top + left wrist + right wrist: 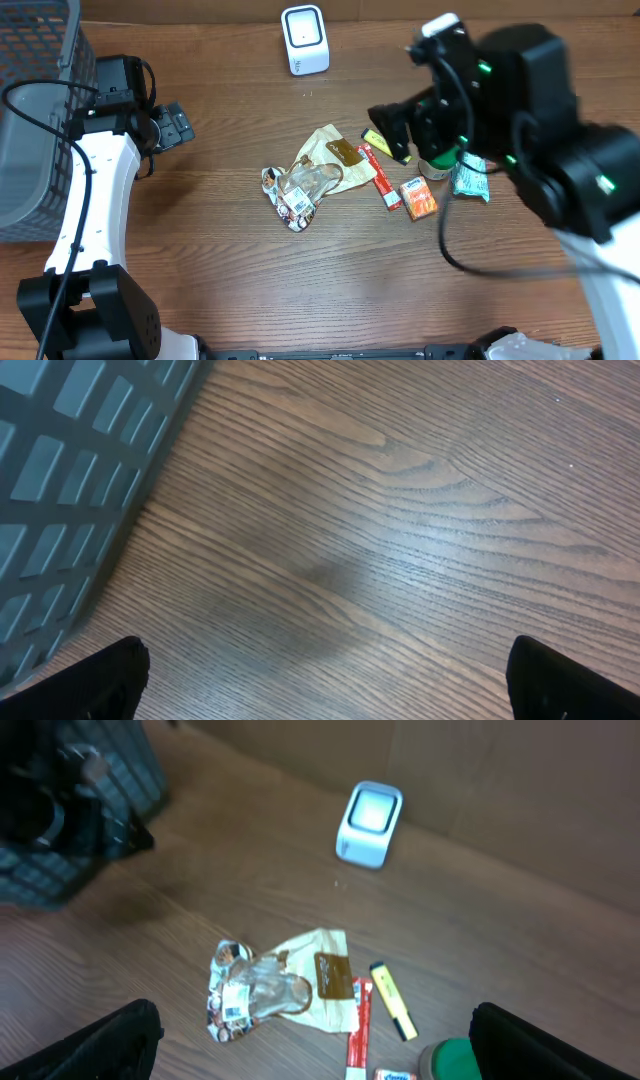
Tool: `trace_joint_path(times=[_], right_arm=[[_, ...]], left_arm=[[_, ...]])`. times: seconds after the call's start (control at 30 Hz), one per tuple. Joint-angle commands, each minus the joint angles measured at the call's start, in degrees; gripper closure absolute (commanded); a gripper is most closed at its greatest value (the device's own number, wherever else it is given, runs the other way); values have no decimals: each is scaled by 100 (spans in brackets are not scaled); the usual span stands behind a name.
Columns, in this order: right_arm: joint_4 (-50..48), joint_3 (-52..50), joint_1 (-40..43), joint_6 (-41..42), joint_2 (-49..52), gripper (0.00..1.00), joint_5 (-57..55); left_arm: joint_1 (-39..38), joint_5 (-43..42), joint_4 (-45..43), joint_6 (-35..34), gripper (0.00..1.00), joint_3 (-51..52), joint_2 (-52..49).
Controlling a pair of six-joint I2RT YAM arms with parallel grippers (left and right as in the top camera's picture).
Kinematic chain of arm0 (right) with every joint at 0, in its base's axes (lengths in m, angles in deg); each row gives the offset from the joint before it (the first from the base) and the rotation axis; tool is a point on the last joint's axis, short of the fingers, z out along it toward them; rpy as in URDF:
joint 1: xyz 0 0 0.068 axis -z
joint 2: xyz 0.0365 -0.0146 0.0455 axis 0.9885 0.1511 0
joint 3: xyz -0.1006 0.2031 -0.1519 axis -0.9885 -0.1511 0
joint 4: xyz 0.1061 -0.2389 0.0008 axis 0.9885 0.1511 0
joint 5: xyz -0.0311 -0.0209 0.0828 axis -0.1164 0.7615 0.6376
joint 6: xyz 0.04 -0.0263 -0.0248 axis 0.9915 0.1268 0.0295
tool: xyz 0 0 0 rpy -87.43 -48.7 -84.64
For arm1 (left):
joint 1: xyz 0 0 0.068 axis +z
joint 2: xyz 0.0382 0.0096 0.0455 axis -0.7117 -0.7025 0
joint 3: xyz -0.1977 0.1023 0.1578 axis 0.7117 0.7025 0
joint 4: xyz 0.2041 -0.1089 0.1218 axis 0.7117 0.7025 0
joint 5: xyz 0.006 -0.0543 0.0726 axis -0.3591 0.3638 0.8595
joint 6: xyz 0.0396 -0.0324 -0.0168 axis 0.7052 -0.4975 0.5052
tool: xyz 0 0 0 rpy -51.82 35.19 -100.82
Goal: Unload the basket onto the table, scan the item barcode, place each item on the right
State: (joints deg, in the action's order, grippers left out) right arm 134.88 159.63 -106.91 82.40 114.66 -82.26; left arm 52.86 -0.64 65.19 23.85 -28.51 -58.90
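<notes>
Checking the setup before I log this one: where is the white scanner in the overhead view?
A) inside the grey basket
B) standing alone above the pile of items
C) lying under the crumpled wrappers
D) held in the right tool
B: the white scanner stands by itself near the top of the overhead view, with bare wood between it and the crumpled wrappers below it.
</notes>
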Motion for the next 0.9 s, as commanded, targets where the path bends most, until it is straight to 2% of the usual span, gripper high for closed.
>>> trace_joint_path(times=[0.0,0.3,0.57,0.87], right_arm=[[-26,39,-9,39,-446,0,13],[-17,39,-9,37,-1659,0,9],[684,39,22,39,-2597,0,11],[686,-146,942,-92,-3606,0,13]], left_arm=[[-39,-26,-9,109,0,-81,76],[-39,-26,-9,109,0,-81,76],[-39,-26,-9,109,0,-81,76],[-37,-26,-9,109,0,-81,76]])
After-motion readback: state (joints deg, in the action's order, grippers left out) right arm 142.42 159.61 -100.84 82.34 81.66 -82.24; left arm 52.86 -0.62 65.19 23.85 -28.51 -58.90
